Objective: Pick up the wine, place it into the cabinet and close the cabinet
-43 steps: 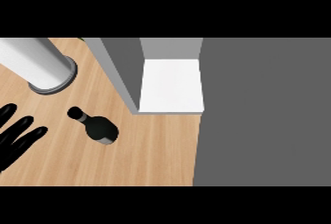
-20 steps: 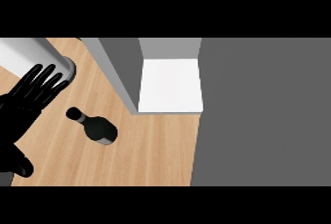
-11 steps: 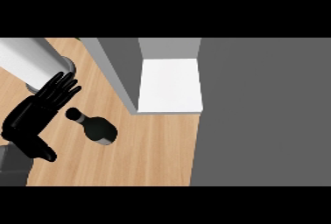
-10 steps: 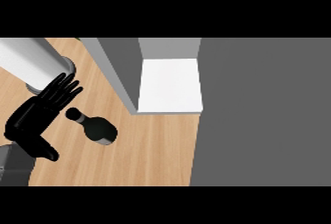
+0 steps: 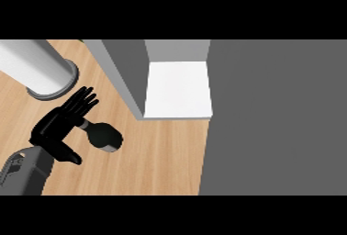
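The wine bottle (image 5: 102, 135) stands just right of the left hand (image 5: 61, 126), whose straight, spread fingers (image 5: 81, 102) overlap its neck, holding nothing yet

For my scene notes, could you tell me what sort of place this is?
Most likely a kitchen counter: a wooden countertop, an open cabinet with a white shelf, and a dark wine bottle standing beside the left hand.

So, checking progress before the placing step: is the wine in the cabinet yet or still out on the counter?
Out. The wine stands on the counter, beside the left hand, outside the cabinet.
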Controlling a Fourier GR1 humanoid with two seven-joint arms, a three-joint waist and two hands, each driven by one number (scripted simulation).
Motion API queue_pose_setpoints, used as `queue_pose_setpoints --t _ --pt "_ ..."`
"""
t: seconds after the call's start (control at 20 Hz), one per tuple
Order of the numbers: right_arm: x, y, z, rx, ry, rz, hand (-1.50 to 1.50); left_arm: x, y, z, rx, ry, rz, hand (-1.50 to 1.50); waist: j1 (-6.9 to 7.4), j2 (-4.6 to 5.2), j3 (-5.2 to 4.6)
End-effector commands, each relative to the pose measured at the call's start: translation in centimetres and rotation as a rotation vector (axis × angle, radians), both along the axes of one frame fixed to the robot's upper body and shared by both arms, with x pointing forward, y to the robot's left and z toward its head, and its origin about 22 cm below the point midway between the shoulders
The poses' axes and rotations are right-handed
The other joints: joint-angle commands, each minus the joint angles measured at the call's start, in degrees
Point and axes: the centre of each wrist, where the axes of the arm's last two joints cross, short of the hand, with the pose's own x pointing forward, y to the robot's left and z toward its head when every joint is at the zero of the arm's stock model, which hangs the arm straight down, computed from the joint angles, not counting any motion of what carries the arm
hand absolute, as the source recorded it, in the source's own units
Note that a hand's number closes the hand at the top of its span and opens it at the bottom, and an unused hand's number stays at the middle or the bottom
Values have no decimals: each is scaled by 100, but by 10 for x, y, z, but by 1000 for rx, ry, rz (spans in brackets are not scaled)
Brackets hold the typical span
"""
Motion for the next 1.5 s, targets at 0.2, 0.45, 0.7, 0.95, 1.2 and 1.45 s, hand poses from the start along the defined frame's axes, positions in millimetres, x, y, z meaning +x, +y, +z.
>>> queue_pose_setpoints --t 0.2,0.45,0.7,0.95,1.2,1.45 --pt "-15 2 15 15 -46 31 -150 -6 12 -36 -19 15 -37 -150 -32 16 -9" --pt "-18 1 12 36 -57 28 -150 -23 -10 -71 -12 60 -24 -150 -88 29 -14" --pt "-7 6 4 38 -35 47 -150 -23 -25 -81 -45 77 -54 -150 -92 40 -16" --pt "-6 -8 11 36 -55 31 -150 -30 -8 -84 -103 126 -51 -150 -103 43 -13" --pt "-11 -4 13 1 -39 36 -150 -23 -10 -81 -150 131 -80 -150 -83 22 -12" --pt "-14 -4 6 11 -49 39 -150 -13 -38 -84 -163 102 -67 -150 -156 40 -13"
